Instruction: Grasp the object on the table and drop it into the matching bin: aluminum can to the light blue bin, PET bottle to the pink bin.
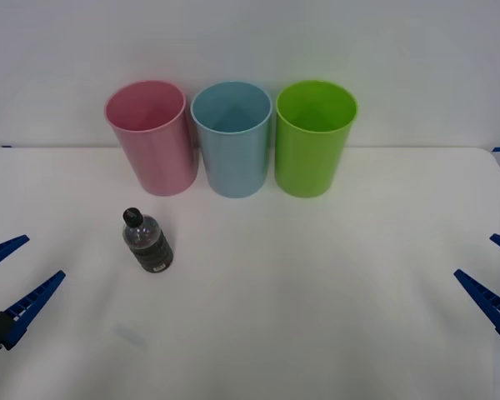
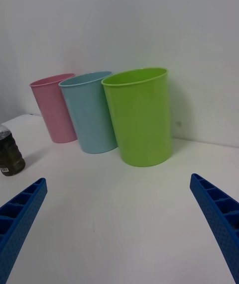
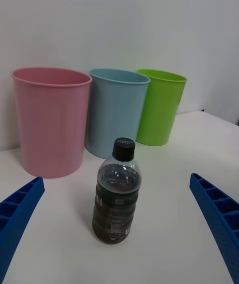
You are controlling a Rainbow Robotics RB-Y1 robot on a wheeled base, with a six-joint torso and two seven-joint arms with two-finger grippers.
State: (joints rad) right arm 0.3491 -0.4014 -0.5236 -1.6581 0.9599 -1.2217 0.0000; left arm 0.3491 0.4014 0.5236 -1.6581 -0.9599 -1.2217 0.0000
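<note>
Small clear plastic bottle (image 1: 147,242) upright on the white bench (image 1: 317,292), at seven o'clock from the tall pink plastic bin (image 1: 150,137).
We judge it light, stiff, slick: take its dark body; left tool (image 1: 8,279) and right tool (image 1: 496,275) gape, both empty.

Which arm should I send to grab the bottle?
Left, I'd say. The PET bottle stands upright on the table's left half, near the open left gripper and in front of the pink bin. The right gripper, also open, waits far across.
</note>
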